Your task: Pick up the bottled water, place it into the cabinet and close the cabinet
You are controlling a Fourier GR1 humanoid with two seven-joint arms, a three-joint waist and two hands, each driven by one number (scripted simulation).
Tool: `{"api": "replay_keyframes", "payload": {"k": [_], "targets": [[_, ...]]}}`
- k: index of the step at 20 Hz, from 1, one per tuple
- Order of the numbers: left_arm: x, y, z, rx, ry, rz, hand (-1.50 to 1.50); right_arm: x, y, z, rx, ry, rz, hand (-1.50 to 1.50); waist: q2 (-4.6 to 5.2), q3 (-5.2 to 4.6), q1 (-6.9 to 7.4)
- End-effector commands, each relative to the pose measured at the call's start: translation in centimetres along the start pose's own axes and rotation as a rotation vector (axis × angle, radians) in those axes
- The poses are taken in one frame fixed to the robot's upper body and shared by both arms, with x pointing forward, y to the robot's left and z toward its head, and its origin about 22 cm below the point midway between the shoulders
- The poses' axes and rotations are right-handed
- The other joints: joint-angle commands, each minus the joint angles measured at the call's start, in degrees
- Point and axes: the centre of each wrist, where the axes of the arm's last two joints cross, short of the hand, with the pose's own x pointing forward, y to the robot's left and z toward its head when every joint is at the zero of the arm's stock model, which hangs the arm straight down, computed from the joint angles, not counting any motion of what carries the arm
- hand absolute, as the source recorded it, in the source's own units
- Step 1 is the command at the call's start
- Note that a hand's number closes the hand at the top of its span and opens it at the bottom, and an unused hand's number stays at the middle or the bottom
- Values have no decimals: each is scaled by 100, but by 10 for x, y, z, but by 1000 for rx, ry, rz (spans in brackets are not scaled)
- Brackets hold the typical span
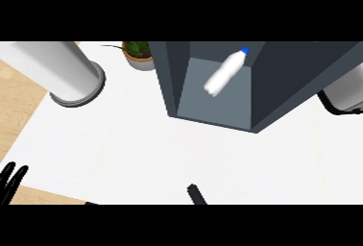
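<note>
Bottled water [224, 73] w/ blue cap sits tilted inside the dark cabinet [284, 86], far centre, no hand on it. So the placing looks done; closing the cabinet is what's left. I can't make out the door here, so you'd need to find it before pushing. Left hand [10, 181] shows at the near left edge, fingers straight and relaxed, holding nothing. Right hand [196, 194]: only a dark tip at the near edge, can't tell its state. Paper towel roll [60, 67] far left, potted plant [139, 54] beside the cabinet, kettle-like thing [347, 93] right; none blocks the front.
</note>
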Motion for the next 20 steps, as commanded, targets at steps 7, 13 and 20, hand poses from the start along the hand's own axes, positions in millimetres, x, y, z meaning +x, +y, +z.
{"api": "replay_keyframes", "payload": {"k": [7, 13, 20], "targets": [[6, 8, 9, 16, 12, 11, -150, -12, -89, -76, -414, 37, -14, 150, -101, 40, -184], [9, 11, 15, 46, -6, 37, -150, 0, -130, -137, -512, 77, 26, 150, -153, 51, -362], [5, 9, 10, 36, -28, 45, -150, 1, -164, -163, -533, 89, 43, 150, -127, 52, -519]]}}
